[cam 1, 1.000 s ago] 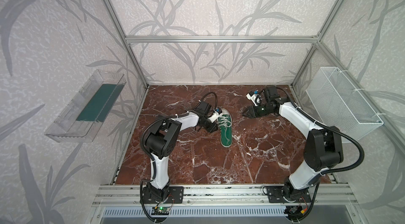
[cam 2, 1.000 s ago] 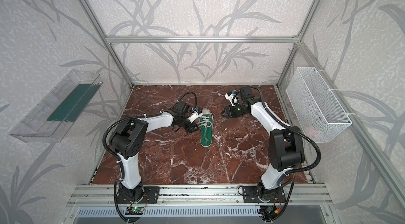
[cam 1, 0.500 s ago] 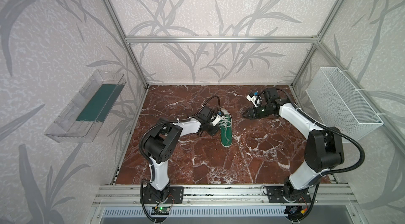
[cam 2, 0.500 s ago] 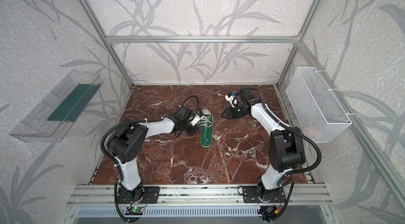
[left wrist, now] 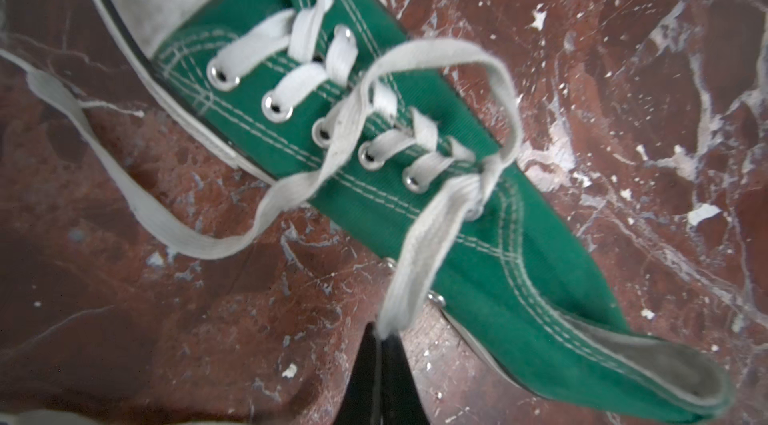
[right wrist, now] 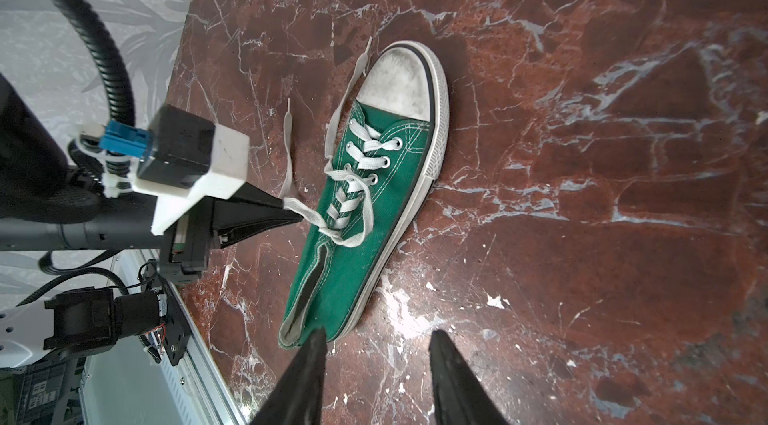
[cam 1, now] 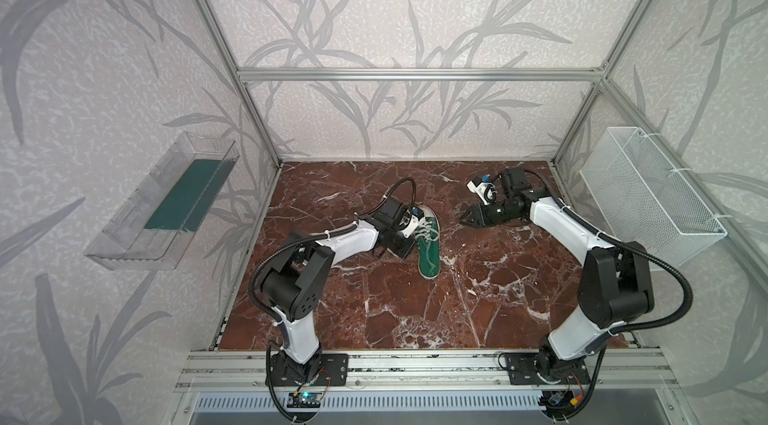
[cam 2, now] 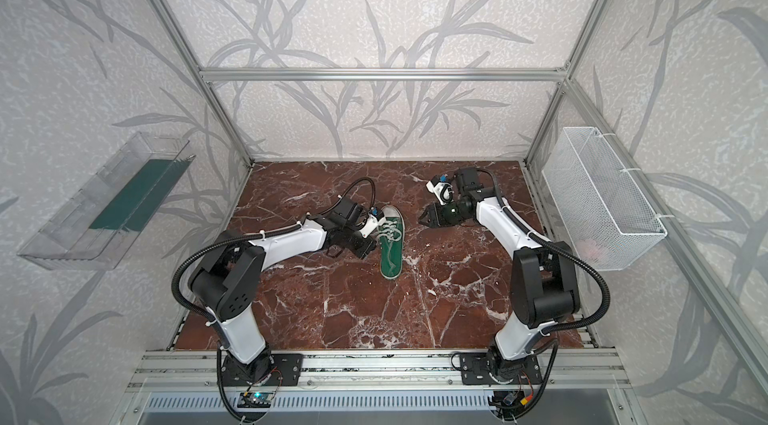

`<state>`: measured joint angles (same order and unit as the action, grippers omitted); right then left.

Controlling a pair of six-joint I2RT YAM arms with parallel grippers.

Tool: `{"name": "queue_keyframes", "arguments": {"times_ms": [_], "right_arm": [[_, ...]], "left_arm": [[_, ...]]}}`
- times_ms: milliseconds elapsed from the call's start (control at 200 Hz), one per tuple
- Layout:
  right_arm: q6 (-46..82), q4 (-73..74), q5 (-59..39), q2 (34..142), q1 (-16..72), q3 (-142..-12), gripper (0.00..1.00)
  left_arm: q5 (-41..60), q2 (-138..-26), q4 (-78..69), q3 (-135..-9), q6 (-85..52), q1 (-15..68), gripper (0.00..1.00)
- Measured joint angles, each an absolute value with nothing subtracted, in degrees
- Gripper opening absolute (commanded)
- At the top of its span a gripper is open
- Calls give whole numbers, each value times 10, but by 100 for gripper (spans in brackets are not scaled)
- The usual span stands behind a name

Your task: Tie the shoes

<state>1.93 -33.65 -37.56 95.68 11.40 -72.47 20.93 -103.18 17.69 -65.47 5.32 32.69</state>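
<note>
I judged the lace [left wrist: 419,244] limp and slippy; left gripper [left wrist: 384,335] clamped it just beside the sneaker [left wrist: 519,277], right gripper [right wrist: 377,333] parted, empty, clear of it.

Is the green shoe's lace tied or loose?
Loose: no bow. One lace strand lies on the table; the left gripper pinches the other strand.

Matt green canvas cloth on sneaker [right wrist: 395,190], white stitching. Dull white rubber on toe cap [right wrist: 397,82], scuffed grey. Shiny metal eyelets [left wrist: 276,108]. Flat woven cloth laces [left wrist: 419,252], slightly fuzzy. Smooth red-brown marble-look table [right wrist: 602,132] under sneaker, faint gloss. White wire-mesh basket [cam 1: 652,202] right of sneaker. Clear glossy plastic tray [cam 1: 137,232] left of sneaker.
</note>
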Motion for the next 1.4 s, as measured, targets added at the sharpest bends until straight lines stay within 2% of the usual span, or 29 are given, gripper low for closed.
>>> {"name": "queue_keyframes", "arguments": {"times_ms": [485, 895, 1400], "right_arm": [[19, -331, -380, 957, 114, -725, 42], [25, -318, -391, 957, 114, -721, 42], [37, -300, -397, 963, 114, -706, 42]], "left_arm": [[314, -1066, 275, -827, -36, 327, 0], [309, -1129, 254, -875, -103, 327, 0], [300, -1192, 238, -933, -75, 327, 0]]}}
